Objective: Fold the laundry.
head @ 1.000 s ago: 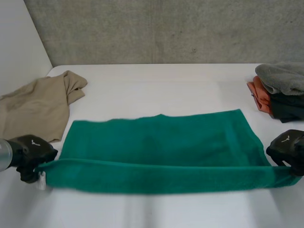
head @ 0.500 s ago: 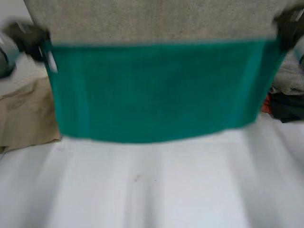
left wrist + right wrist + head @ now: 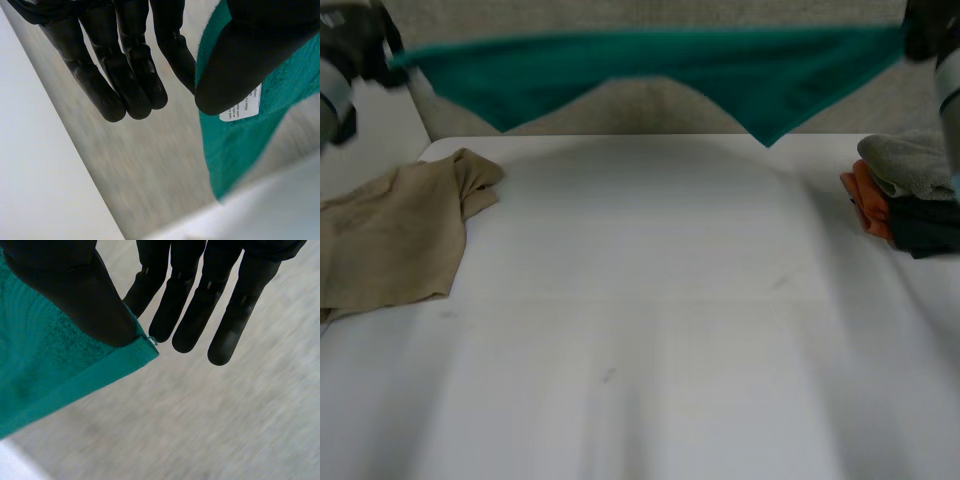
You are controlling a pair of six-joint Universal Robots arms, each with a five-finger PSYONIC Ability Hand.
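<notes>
Head view: the green towel (image 3: 650,60) hangs stretched in the air, clear of the white table (image 3: 640,300). The table's open middle lies between a beige garment (image 3: 390,230) at its left edge and a pile of folded cloths (image 3: 910,195) at its right. The left hand (image 3: 360,45) pinches one upper corner between thumb and finger beside a white label (image 3: 242,107), and the right hand (image 3: 925,30) pinches the other corner likewise.

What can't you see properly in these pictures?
Left wrist view: the writing on the towel label is too small; the left hand covers part of it.
Head view: the clothes pile is cut off by the edge.
Head view: the beige cloth runs off the edge too.
</notes>
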